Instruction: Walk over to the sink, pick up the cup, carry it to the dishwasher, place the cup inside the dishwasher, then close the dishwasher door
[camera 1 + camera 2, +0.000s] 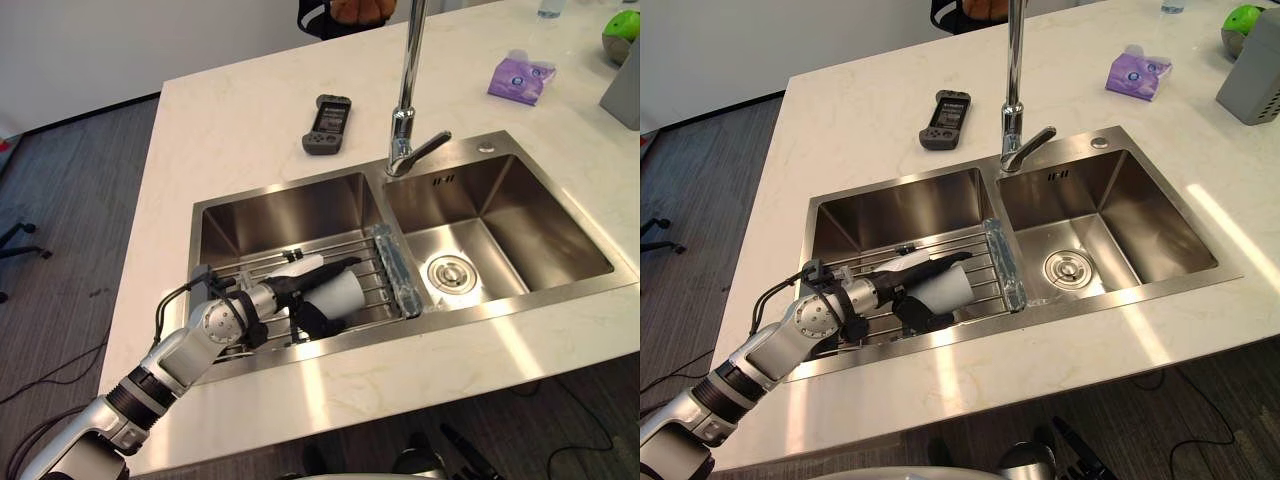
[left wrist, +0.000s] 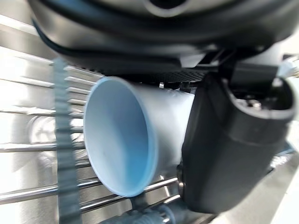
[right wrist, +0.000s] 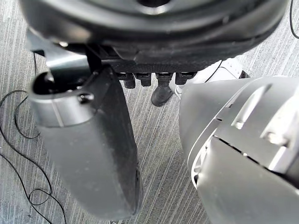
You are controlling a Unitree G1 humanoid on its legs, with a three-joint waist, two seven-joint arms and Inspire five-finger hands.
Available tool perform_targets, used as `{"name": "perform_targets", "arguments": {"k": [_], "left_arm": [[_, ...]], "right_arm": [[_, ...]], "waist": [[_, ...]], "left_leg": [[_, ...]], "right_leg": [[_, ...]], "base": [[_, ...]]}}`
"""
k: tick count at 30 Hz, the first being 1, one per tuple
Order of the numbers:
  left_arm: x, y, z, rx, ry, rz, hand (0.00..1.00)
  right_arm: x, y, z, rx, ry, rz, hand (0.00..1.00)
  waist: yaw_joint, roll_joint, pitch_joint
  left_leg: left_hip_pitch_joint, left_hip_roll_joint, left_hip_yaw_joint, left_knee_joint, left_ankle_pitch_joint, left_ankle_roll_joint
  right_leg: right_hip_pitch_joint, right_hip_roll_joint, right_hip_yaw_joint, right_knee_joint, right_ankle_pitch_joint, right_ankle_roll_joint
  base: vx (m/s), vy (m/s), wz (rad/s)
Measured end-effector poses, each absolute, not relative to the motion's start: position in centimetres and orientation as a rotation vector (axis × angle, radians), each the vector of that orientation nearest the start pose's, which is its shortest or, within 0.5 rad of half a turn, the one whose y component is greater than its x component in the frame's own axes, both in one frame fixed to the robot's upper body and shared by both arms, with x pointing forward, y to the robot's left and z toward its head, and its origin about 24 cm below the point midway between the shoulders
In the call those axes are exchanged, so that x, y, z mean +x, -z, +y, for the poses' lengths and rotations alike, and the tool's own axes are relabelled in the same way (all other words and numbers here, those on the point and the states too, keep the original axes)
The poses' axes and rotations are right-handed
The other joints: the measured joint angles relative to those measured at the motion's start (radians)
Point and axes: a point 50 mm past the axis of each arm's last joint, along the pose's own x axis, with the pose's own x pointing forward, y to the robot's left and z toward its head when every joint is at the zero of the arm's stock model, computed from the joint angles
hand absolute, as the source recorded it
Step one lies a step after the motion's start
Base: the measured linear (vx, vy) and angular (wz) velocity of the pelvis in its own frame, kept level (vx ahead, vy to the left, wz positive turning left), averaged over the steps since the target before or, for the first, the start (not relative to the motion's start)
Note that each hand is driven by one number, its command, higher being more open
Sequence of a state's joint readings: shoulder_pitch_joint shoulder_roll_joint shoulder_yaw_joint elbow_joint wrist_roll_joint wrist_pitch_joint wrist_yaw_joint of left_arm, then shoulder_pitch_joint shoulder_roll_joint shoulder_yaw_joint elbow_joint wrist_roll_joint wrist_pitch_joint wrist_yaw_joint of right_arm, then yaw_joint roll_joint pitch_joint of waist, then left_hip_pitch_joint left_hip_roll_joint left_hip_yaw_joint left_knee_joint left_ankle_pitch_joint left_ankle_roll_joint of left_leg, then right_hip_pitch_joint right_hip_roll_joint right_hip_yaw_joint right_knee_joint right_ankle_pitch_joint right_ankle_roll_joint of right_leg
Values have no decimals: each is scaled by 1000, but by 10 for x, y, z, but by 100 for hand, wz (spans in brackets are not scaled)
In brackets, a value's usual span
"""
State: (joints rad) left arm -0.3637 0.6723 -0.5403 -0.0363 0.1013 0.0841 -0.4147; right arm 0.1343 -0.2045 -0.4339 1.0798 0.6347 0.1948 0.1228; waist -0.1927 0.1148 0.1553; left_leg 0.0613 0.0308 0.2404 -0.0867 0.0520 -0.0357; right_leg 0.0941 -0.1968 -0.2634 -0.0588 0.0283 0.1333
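Fingers and thumb of the left robot hand [image 1: 284,293] are spread open around the pale blue plastic cup [image 1: 338,292] lying sideways on the steel sink's [image 1: 280,215] wire rack [image 1: 366,262], evidently for lifting.

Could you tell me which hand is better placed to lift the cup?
Left: the left hand is open around the cup on the rack in the sink, while the right hand hangs over the floor.

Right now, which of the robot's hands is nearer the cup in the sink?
Left. The left hand is open around the cup in the sink's left basin; the right hand hangs over the floor, away from it.
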Motion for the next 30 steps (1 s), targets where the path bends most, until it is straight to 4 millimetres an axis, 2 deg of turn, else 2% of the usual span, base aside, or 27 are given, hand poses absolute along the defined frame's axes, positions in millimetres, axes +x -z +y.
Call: {"name": "perform_targets", "arguments": {"k": [3,4,8,14,18,23,26,29,30], "left_arm": [[283,-84,131,911,881,41,100],[286,-84,132,913,886,58,0],[291,-85,134,938,901,88,0],[303,-91,132,1088,864,46,0],[298,-91,128,1177,902,-47,0],[294,-87,127,1186,836,-128,0],[286,-81,134,1152,770,-177,0],[278,-80,146,1094,681,-222,0],[274,-81,155,1053,629,-227,0]], "right_arm": [[53,156,-261,736,717,1051,100],[54,156,-261,735,716,1050,100],[57,155,-261,730,716,1048,100],[59,155,-262,717,704,1047,100],[58,155,-261,713,706,1052,100],[60,155,-261,695,692,1043,100],[60,154,-262,690,691,1041,100],[61,154,-262,668,674,1052,100],[61,154,-261,660,665,1058,100]], "waist": [[-3,0,0],[-6,0,0],[-16,0,0],[-34,2,3],[-40,13,7],[-39,16,7],[-36,17,9],[-17,17,11],[-9,17,12]], "left_leg": [[0,1,0,0,0,0],[1,1,1,0,0,0],[3,4,4,0,-1,-1],[7,6,12,0,-4,-4],[8,6,14,0,-7,-4],[8,5,11,0,-7,-4],[7,5,3,0,-6,-4],[3,4,-18,0,-5,-3],[-1,3,-30,0,-3,-3]], "right_leg": [[0,1,1,0,0,0],[0,1,1,0,0,0],[0,4,5,0,-1,-1],[-1,6,14,-1,-1,-1],[-1,6,15,-1,-2,-1],[0,5,12,-1,-2,-1],[5,5,4,-1,-4,-1],[12,5,-17,-2,-8,0],[15,5,-29,-2,-10,1]], "base": [[0,0,0],[0,0,0],[0,0,-2],[0,0,-5],[0,0,-1],[0,0,0],[0,0,8],[2,-18,20],[10,-24,23]]}}
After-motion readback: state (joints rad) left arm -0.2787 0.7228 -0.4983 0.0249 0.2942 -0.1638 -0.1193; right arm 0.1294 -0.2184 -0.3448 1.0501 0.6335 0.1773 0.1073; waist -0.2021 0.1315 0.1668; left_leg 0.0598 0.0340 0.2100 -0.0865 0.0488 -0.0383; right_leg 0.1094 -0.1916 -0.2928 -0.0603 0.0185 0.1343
